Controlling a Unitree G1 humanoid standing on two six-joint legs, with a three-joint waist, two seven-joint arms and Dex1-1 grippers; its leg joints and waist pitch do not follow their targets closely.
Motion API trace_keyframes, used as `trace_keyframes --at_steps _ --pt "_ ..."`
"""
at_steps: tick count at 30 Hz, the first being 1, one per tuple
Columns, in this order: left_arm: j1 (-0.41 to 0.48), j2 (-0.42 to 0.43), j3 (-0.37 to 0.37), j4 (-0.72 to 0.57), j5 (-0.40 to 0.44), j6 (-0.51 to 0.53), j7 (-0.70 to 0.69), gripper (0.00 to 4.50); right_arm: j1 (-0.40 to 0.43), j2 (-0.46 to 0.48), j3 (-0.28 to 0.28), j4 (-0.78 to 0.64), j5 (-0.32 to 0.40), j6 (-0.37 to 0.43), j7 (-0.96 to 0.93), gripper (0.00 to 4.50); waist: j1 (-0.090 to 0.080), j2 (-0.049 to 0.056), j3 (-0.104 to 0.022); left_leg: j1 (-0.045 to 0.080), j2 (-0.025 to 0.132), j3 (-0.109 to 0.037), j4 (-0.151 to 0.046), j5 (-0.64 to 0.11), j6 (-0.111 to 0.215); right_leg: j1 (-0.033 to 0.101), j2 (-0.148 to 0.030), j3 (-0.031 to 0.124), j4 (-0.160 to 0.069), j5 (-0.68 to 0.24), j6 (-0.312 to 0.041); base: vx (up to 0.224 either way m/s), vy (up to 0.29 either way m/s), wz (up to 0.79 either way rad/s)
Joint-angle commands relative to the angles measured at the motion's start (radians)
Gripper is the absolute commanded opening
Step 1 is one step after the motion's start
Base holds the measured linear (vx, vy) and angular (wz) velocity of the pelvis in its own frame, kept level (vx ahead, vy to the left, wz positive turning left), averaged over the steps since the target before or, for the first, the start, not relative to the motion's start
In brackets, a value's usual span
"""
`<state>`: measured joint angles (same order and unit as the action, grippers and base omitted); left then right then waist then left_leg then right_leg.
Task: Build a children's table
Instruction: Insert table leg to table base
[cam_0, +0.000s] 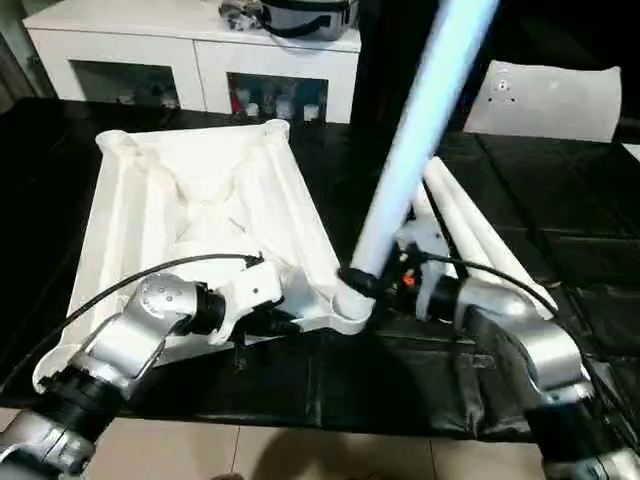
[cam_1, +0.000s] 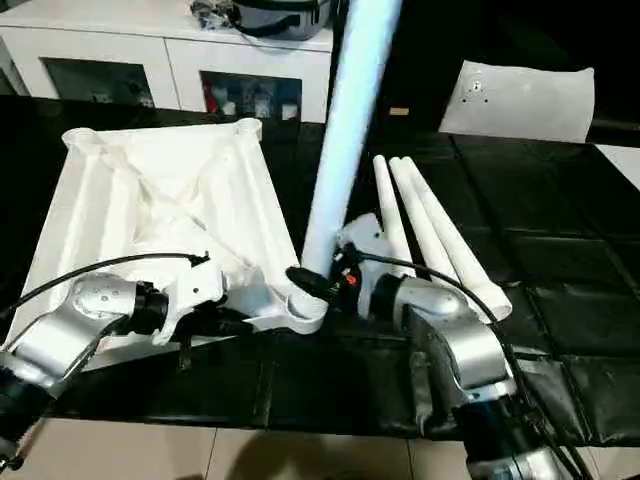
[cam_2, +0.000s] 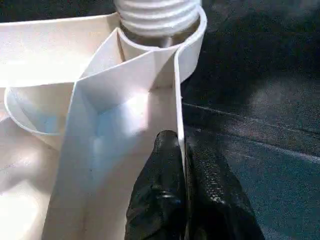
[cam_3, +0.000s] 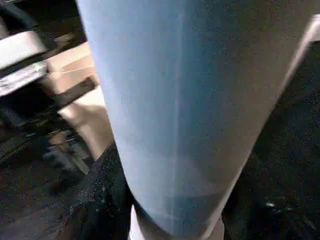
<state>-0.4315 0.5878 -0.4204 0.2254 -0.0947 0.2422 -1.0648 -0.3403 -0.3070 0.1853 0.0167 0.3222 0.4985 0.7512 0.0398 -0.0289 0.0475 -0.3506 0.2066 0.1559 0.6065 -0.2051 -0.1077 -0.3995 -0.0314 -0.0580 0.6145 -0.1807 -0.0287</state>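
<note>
Black matting over the work surface (cam_0: 560, 250), white cabinets (cam_0: 190, 60) behind. Lying upside down on it, the tabletop (cam_0: 200, 200), ribs up, near corner socket (cam_0: 352, 305) toward the robot. Pinched on the tabletop's thin rim wall just beside that socket, the left gripper (cam_2: 184, 160), fingers all but closed with only the wall between them (a steadying hold, by the look of it). Wrapped around the thick lower end of one leg (cam_1: 345, 130), the right gripper (cam_1: 322, 283), about half open and filled by the shaft. Standing nearly upright, that leg, long axis rising from the socket and leaning a little to the robot's right, narrow end up and out of frame, threaded end down at the socket mouth, several threads still showing in the left wrist view. Step in hand, judging from this: seating the first leg. Next, probably: squaring the leg over the socket, then turning it home while holding the rim firm. Lying flat on the mat to the right, three spare legs (cam_1: 430, 230), side by side, pointing away from the robot.
</note>
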Motion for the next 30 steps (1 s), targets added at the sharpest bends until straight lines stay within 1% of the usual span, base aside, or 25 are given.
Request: trace_keyframes --at_steps 1,3,5,6,7,9,10,12,17,18,19,23,24,25,27,28,30 --pt "-0.024 0.0 0.01 0.018 0.019 -0.024 0.003 0.0 -0.007 -0.009 0.023 0.009 0.008 -0.002 0.029 1.92 0.001 -0.001 -0.051 -0.001 0.018 0.002 -0.074 -0.162 0.016 0.047 -0.09 0.052 -0.09 -0.393 -0.09 0.0 0.0 0.0" --pt "-0.025 -0.001 0.009 0.021 0.02 -0.026 0.001 0.0 -0.006 -0.009 0.026 0.013 0.003 -0.009 0.031 1.92 0.001 0.0 -0.051 -0.001 0.018 0.001 -0.074 -0.166 0.015 0.046 -0.09 0.052 -0.09 -0.401 -0.088 0.0 0.0 0.0" --pt "-0.025 -0.006 0.012 0.028 0.018 -0.031 -0.005 0.0 -0.005 -0.01 0.033 0.028 -0.015 -0.033 0.031 1.92 0.002 0.0 -0.051 0.0 0.019 0.001 -0.075 -0.168 0.011 0.044 -0.09 0.052 -0.09 -0.397 -0.09 0.0 0.0 0.0" --pt "-0.024 -0.007 0.013 0.028 0.016 -0.032 -0.007 0.0 -0.005 -0.009 0.033 0.032 -0.018 -0.038 0.03 1.92 0.002 -0.001 -0.051 0.0 0.019 0.002 -0.075 -0.17 0.011 0.044 -0.09 0.052 -0.091 -0.398 -0.09 0.0 0.0 0.0" --pt "-0.024 -0.014 0.016 0.035 0.009 -0.045 -0.023 0.0 -0.011 0.001 0.028 0.061 -0.031 -0.057 0.027 1.92 0.003 0.002 -0.052 -0.001 0.018 0.001 -0.074 -0.169 0.01 0.044 -0.091 0.052 -0.091 -0.4 -0.091 0.0 0.0 0.0" --pt "-0.024 -0.016 0.017 0.034 0.005 -0.044 -0.031 0.0 -0.015 0.005 0.027 0.073 -0.037 -0.066 0.024 1.92 0.001 0.0 -0.052 -0.001 0.017 0.002 -0.074 -0.173 0.01 0.044 -0.09 0.052 -0.092 -0.409 -0.089 0.0 0.0 0.0" --pt "-0.024 -0.015 0.016 0.028 0.002 -0.043 -0.042 0.0 -0.023 0.013 0.024 0.09 -0.042 -0.076 0.019 1.92 0.002 0.004 -0.052 -0.001 0.018 0.001 -0.074 -0.171 0.009 0.045 -0.091 0.052 -0.091 -0.405 -0.091 0.0 0.0 0.0" --pt "-0.024 -0.014 0.013 0.029 0.003 -0.044 -0.046 0.0 -0.03 0.015 0.024 0.103 -0.045 -0.086 0.018 1.92 0.001 0.003 -0.053 -0.001 0.018 0.001 -0.075 -0.169 0.01 0.046 -0.09 0.052 -0.089 -0.389 -0.098 0.0 0.0 0.0" --pt "-0.029 -0.014 0.012 0.042 0.012 -0.055 -0.045 0.0 -0.037 0.011 0.031 0.117 -0.048 -0.092 0.028 1.92 0.001 0.005 -0.055 0.0 0.02 0.001 -0.076 -0.158 0.009 0.048 -0.088 0.053 -0.081 -0.319 -0.126 0.0 0.0 0.0" --pt "-0.032 -0.015 0.013 0.046 0.014 -0.058 -0.042 0.0 -0.037 0.007 0.036 0.118 -0.049 -0.088 0.035 1.92 0.001 0.003 -0.055 -0.001 0.019 0.002 -0.075 -0.157 0.01 0.049 -0.088 0.053 -0.082 -0.317 -0.127 0.0 0.0 0.0" --pt "-0.039 -0.019 0.018 0.061 0.025 -0.067 -0.04 0.0 -0.033 -0.009 0.057 0.12 -0.064 -0.092 0.056 1.92 0.003 0.004 -0.053 -0.001 0.018 0.003 -0.075 -0.164 0.01 0.049 -0.088 0.053 -0.085 -0.334 -0.123 0.0 0.0 0.0" --pt "-0.045 -0.021 0.023 0.073 0.032 -0.071 -0.035 0.0 -0.026 -0.02 0.067 0.12 -0.069 -0.094 0.078 1.92 0.006 0.002 -0.051 0.003 0.018 0.002 -0.075 -0.188 0.011 0.046 -0.091 0.052 -0.092 -0.406 -0.1 0.0 0.0 0.0" --pt "-0.045 -0.021 0.024 0.075 0.034 -0.073 -0.036 0.0 -0.025 -0.024 0.067 0.121 -0.068 -0.093 0.081 1.92 0.005 0.001 -0.05 0.002 0.018 0.002 -0.076 -0.19 0.012 0.046 -0.09 0.052 -0.094 -0.417 -0.097 0.0 0.0 0.0" --pt "-0.046 -0.021 0.024 0.076 0.035 -0.074 -0.036 0.0 -0.024 -0.026 0.066 0.121 -0.067 -0.093 0.083 1.92 0.005 0.001 -0.05 0.002 0.017 0.002 -0.075 -0.192 0.013 0.045 -0.091 0.052 -0.097 -0.441 -0.086 0.0 0.0 0.0" --pt "-0.046 -0.021 0.026 0.079 0.035 -0.075 -0.036 0.0 -0.024 -0.03 0.065 0.119 -0.065 -0.092 0.086 1.92 0.006 0.001 -0.051 0.001 0.018 0.001 -0.075 -0.182 0.014 0.045 -0.091 0.052 -0.096 -0.434 -0.084 0.0 0.0 0.0" --pt "-0.046 -0.022 0.027 0.082 0.035 -0.077 -0.036 0.0 -0.024 -0.035 0.062 0.117 -0.064 -0.09 0.091 1.92 0.006 0.005 -0.051 0.001 0.018 0.0 -0.075 -0.182 0.014 0.044 -0.091 0.051 -0.095 -0.43 -0.086 0.0 0.0 0.0" --pt "-0.046 -0.022 0.028 0.087 0.036 -0.084 -0.039 0.0 -0.024 -0.039 0.056 0.118 -0.067 -0.089 0.098 1.92 0.005 0.003 -0.052 0.001 0.018 0.0 -0.076 -0.182 0.015 0.045 -0.088 0.051 -0.094 -0.41 -0.092 0.0 0.0 0.0"
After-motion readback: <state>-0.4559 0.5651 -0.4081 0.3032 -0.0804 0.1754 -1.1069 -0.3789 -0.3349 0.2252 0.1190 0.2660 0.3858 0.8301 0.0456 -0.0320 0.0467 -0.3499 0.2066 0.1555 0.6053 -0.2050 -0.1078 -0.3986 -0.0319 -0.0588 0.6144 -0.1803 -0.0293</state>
